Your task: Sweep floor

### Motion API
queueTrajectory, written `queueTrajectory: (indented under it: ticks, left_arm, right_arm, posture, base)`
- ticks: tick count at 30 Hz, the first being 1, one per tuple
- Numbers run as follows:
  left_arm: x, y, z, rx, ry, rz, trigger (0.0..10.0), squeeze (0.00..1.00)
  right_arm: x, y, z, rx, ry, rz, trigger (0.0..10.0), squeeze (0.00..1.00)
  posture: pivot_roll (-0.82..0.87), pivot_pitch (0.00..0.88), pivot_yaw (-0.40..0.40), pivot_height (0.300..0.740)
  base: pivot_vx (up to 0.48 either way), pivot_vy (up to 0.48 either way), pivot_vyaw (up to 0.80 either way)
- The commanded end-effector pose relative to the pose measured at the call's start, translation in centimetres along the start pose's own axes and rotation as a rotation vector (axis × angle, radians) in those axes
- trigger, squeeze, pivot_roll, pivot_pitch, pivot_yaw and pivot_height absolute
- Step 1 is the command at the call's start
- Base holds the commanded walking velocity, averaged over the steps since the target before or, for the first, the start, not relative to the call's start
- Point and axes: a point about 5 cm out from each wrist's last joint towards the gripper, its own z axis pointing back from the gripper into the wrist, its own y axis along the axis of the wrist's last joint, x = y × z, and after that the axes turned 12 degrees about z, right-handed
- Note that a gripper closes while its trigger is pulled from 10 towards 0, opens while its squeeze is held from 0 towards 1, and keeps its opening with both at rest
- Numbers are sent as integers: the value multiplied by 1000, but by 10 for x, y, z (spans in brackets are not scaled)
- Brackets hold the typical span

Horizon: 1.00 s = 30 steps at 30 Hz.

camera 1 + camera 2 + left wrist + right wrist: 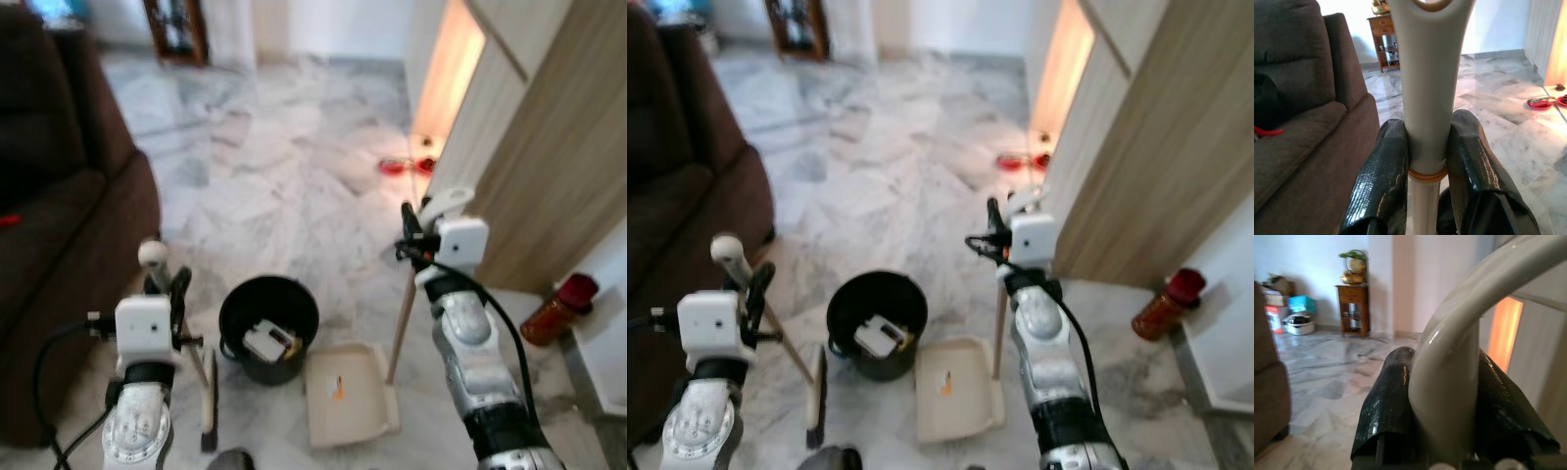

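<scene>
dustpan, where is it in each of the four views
Left eye view: the dustpan lies on the marble floor right of the black bin, its handle in the right gripper.
Right eye view: the pan sits low at centre, right of the bin.
Left wrist view: the pan cannot be made out.
Right wrist view: its pale handle top sits between the black fingers.
Shared landmark: the black bin.

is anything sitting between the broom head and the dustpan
Only the black bin. The broom head and dustpan lie on bare marble, with the black bin partly in the gap, at its back.
</scene>
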Motion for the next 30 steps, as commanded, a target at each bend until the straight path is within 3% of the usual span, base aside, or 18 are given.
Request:
queueTrajectory:
  ticks: [1,24,30]
  left_arm:
    - [-1,11,-4,55,-10,-18,10000,0]
    - [2,10,-4,52,-29,-21,10000,0]
    - [2,8,-6,47,-33,-28,10000,0]
  right_arm:
    - [-1,12,-5,50,-10,-19,10000,0]
    - [-1,13,-4,57,-11,-40,10000,0]
    - [-2,11,-5,35,-13,-51,10000,0]
  posture:
    - [57,105,-35,740]
    - [53,75,-37,740]
    - [47,49,-32,740]
  base:
    - [-262,0,0]
    - [-264,0,0]
    - [0,0,-133]
